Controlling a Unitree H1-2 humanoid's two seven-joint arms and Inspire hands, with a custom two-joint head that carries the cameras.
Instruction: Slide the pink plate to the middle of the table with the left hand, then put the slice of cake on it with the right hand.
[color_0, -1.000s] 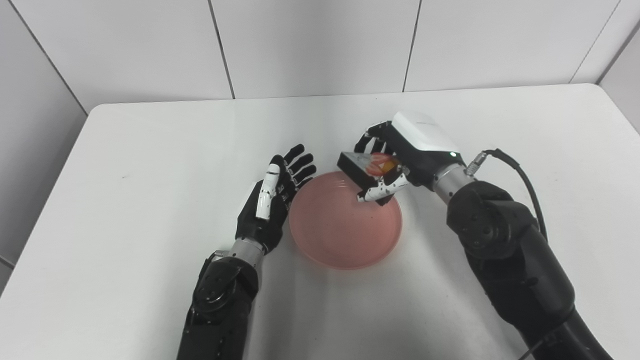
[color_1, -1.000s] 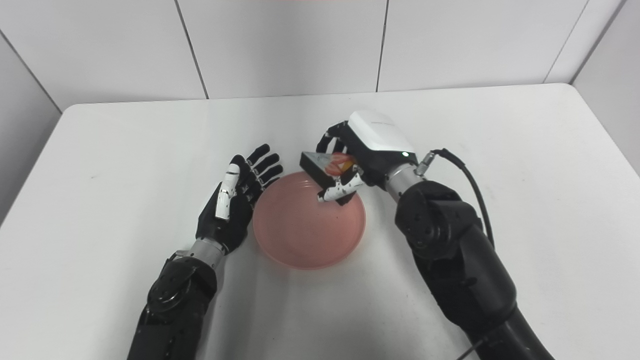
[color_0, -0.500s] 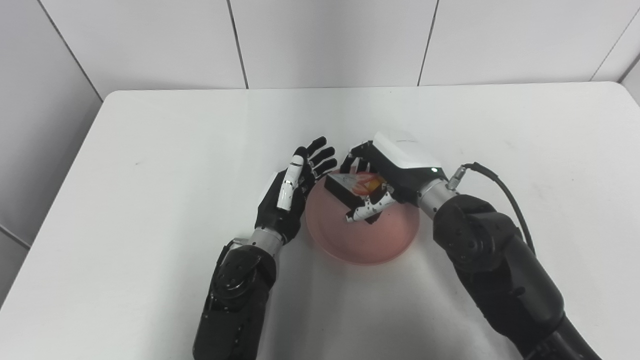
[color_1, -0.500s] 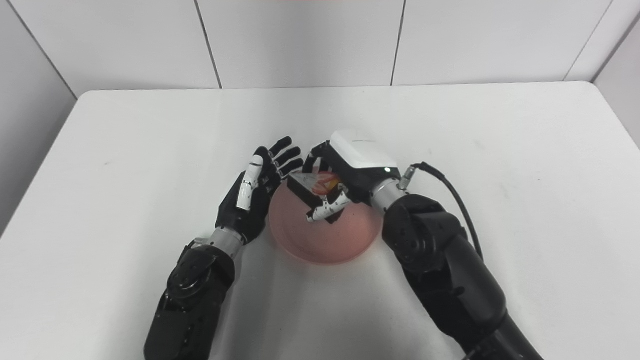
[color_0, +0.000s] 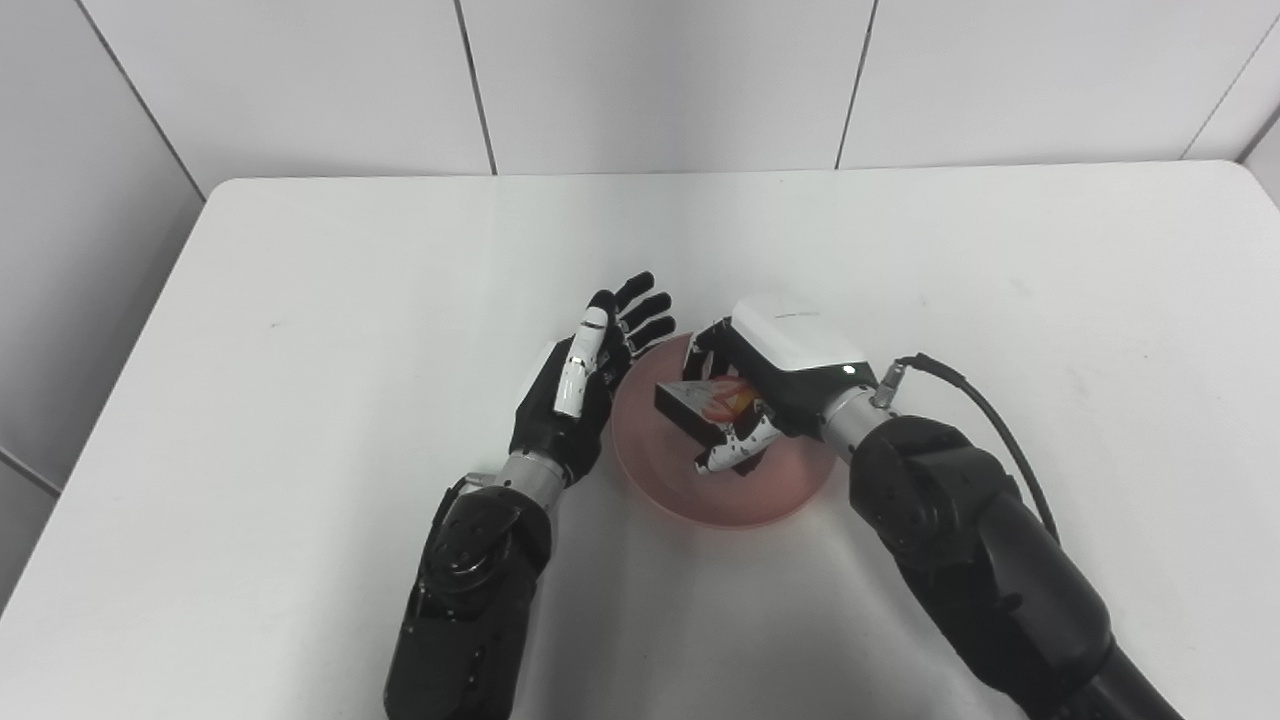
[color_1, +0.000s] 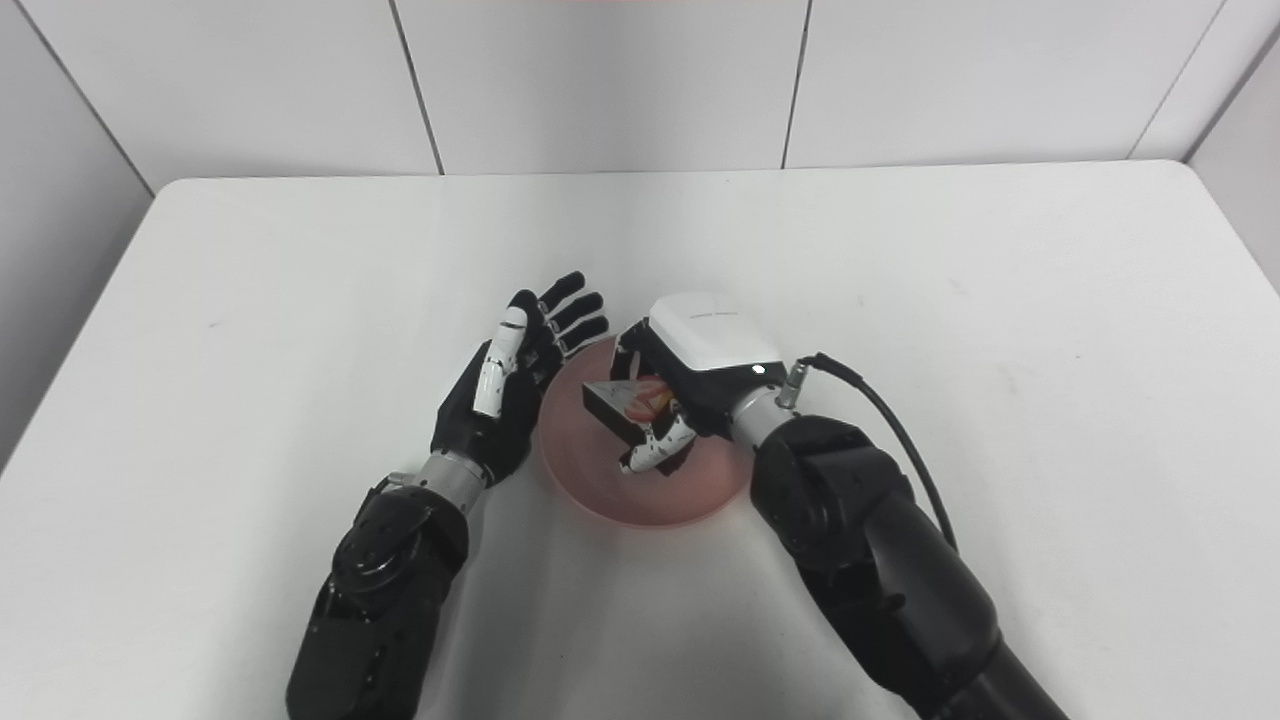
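Observation:
The pink plate (color_0: 745, 492) lies on the white table near the front middle. My right hand (color_0: 770, 385) is shut on the slice of cake (color_0: 703, 402), a dark wedge with a white top and a red-orange topping, and holds it low over the plate's middle. I cannot tell whether the cake touches the plate. My left hand (color_0: 585, 385) is open, fingers spread and pointing away, right beside the plate's left rim. The same scene shows in the right eye view, with the cake (color_1: 628, 402) over the plate (color_1: 680, 500).
The white table (color_0: 300, 300) has grey panel walls behind and to the left. A black cable (color_0: 985, 410) loops from my right wrist over the table on the right.
My right hand has brought the cake down and nearer me, from the plate's far rim to over its middle. The left hand has kept its place beside the plate. The camera shifted earlier.

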